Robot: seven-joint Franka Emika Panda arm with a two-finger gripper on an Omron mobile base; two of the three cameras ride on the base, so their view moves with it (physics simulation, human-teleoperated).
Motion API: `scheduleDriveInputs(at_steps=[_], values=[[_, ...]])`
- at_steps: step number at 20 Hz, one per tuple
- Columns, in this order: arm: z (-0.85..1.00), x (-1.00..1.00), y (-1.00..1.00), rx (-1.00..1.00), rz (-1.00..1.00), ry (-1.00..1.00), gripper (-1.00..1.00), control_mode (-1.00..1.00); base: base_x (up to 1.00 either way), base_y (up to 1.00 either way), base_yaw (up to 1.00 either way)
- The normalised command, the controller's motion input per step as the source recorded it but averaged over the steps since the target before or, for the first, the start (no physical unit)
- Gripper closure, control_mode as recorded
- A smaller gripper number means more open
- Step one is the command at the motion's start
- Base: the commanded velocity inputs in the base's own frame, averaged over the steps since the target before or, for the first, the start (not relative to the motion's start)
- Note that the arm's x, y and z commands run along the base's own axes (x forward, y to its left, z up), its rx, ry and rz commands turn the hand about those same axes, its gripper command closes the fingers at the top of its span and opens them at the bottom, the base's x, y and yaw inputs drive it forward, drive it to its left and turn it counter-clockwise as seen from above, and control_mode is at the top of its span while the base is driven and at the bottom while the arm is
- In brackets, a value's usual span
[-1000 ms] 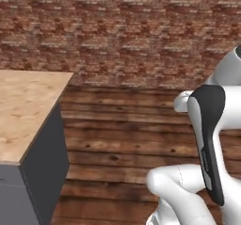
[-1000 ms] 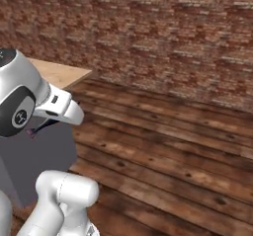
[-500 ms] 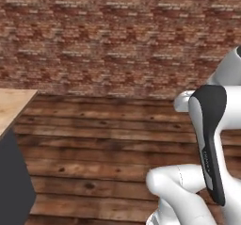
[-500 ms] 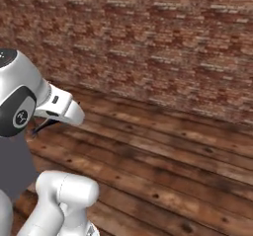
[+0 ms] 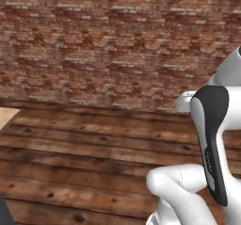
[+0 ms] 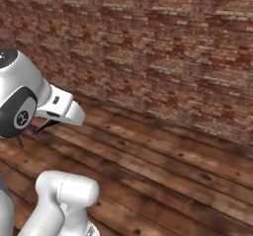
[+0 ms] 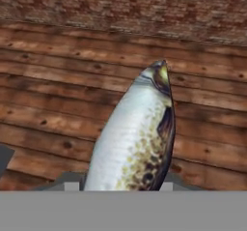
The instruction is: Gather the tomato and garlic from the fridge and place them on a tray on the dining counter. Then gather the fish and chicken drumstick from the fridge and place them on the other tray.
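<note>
Fish (image 7: 137, 138) clamped in gripper (image 7: 120, 184), head pointing toward brick wall (image 5: 117, 45), hanging above wood floor (image 6: 168, 176). Likely carried clear of floor for transit to tray.

fish (image 7: 137, 138) above plank floor (image 7: 48, 104), brick wall (image 7: 120, 3) behind
</note>
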Motion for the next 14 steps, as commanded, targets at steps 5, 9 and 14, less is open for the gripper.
scheduleDriveInputs(at_steps=[5, 9, 14], values=[[0.0, 0.0, 0.0, 0.0, 0.0, 0.0, 1.0, 1.0, 1.0, -0.41, 0.39], [0.0, 0.0, 0.0, 0.0, 0.0, 0.0, 1.0, 1.0, 1.0, -0.46, 0.41], [0.0, 0.0, 0.0, 0.0, 0.0, 0.0, 1.0, 1.0, 1.0, -0.45, 0.41]])
